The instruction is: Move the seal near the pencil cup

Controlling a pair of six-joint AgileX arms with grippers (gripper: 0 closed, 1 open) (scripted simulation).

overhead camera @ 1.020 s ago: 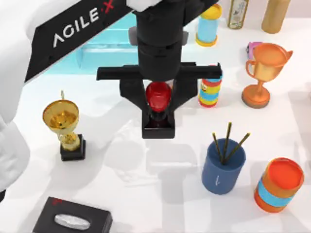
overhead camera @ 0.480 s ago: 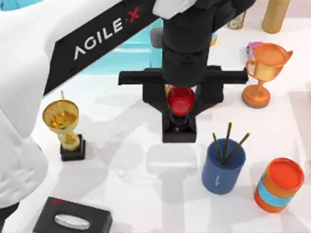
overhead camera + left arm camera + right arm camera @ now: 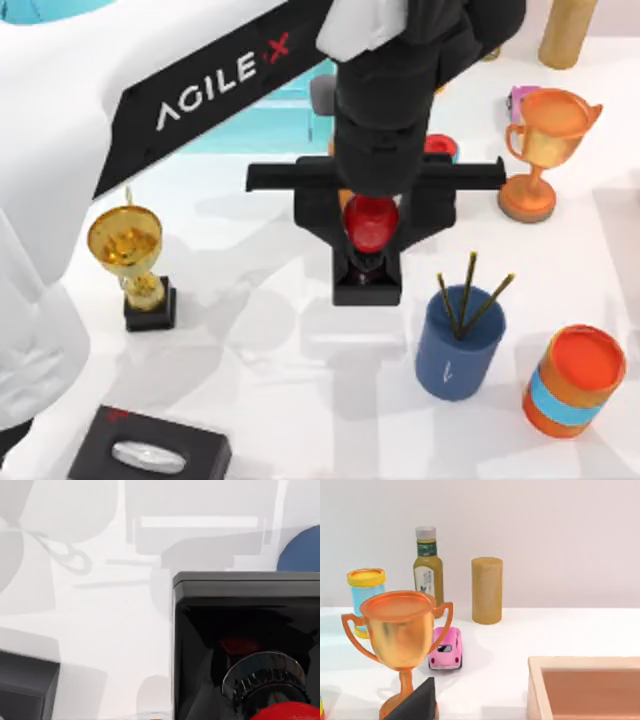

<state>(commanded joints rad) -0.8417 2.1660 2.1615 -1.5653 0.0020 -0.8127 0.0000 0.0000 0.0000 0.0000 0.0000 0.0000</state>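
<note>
The left arm reaches in from the table's left edge, and the white lettering "AGILE" with a red "X" reads along its black band. Its left gripper [image 3: 370, 222] hangs over the middle of the table with its 2 fingers clamped on the red knob of the seal [image 3: 368, 282]. The seal's black square base lies just below the fingers in the top view; whether it touches the table [image 3: 250, 350] cannot be told. The pencil cup [image 3: 459, 345], dark blue with a small white mark on its side and 3 dark pencils sticking out, stands near the seal, toward the table's right edge and closer to its front edge, apart from it.

The left wrist view shows the seal's glossy black base [image 3: 245, 645] from close by, a dark ribbed collar under the red knob, and a blue curve of the pencil cup [image 3: 302, 552] beyond the base.

The right wrist view looks across the far right corner of the table: an orange trophy [image 3: 402, 630], a pink toy car [image 3: 446, 650], a bottle with a label too small to read [image 3: 427, 570], a tan cylinder [image 3: 486, 590], a yellow-lidded blue jar [image 3: 366, 592] and the rim of a wooden box [image 3: 585, 662]. Whether the right gripper is open or closed cannot be told.
</note>
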